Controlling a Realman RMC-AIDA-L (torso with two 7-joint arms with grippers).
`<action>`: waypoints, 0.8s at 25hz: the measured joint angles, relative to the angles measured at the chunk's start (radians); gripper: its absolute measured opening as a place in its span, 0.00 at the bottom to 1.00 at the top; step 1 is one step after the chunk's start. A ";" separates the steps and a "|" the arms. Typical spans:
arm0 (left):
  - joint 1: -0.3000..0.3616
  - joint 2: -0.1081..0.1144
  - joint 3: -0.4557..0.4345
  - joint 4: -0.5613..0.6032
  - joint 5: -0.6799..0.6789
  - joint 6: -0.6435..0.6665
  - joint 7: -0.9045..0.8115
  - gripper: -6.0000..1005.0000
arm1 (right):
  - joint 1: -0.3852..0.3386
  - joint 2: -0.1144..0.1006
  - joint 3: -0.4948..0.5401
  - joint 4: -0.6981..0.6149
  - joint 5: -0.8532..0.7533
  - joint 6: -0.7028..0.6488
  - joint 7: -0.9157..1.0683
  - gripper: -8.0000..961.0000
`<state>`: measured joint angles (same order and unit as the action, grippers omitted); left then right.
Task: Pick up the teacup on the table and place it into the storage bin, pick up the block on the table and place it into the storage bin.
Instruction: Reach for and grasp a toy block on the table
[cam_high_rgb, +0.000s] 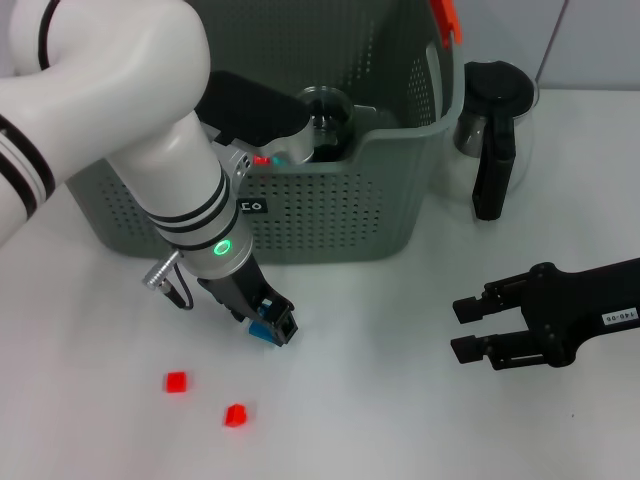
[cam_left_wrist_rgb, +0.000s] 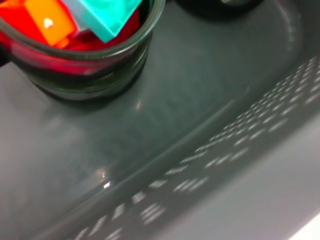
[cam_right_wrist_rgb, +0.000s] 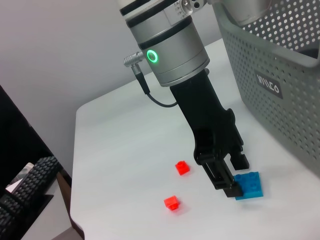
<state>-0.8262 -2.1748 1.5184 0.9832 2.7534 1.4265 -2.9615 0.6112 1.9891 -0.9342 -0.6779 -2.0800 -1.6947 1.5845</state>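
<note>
Blue plastic shows between the fingers of the left pincer (cam_high_rgb: 277, 329), which is down at the tabletop (cam_high_rgb: 380, 400) just near of the storage bin (cam_high_rgb: 330, 215) and still part open around the block (cam_right_wrist_rgb: 249, 185); in the right wrist view the black fingers straddle one edge of the studded blue block, which lies flat on the white surface. Two small red bricks (cam_high_rgb: 176, 382) (cam_high_rgb: 235, 414) lie apart to the near left. On the bin's near wall a small black label (cam_right_wrist_rgb: 268, 85) carries white lettering that is too skewed to read for certain. Inside the bin, partly hidden by the left arm, stands the teacup (cam_high_rgb: 326, 118), a glass one; the left wrist view shows a glass holding red, orange and teal bricks, cut off at the frame edge. The right pincer (cam_high_rgb: 463, 329) hovers open over the tabletop at the near right, its arm bearing a white tag (cam_high_rgb: 620, 318) with print too small to make out. A dark-handled glass jug (cam_high_rgb: 492, 130) stands right of the bin.
</note>
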 joint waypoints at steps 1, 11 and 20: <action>0.000 0.000 0.000 0.000 0.000 -0.003 0.000 0.58 | 0.000 0.000 0.000 0.000 0.000 0.000 0.000 0.59; -0.001 0.000 0.027 -0.002 -0.001 -0.028 0.002 0.58 | -0.003 0.000 0.000 0.000 0.000 0.000 0.000 0.59; -0.003 0.000 0.063 -0.001 -0.001 -0.036 0.003 0.58 | -0.003 0.001 0.000 0.000 0.000 0.000 0.000 0.59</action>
<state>-0.8287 -2.1752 1.5810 0.9817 2.7521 1.3906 -2.9584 0.6086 1.9896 -0.9342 -0.6779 -2.0801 -1.6951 1.5846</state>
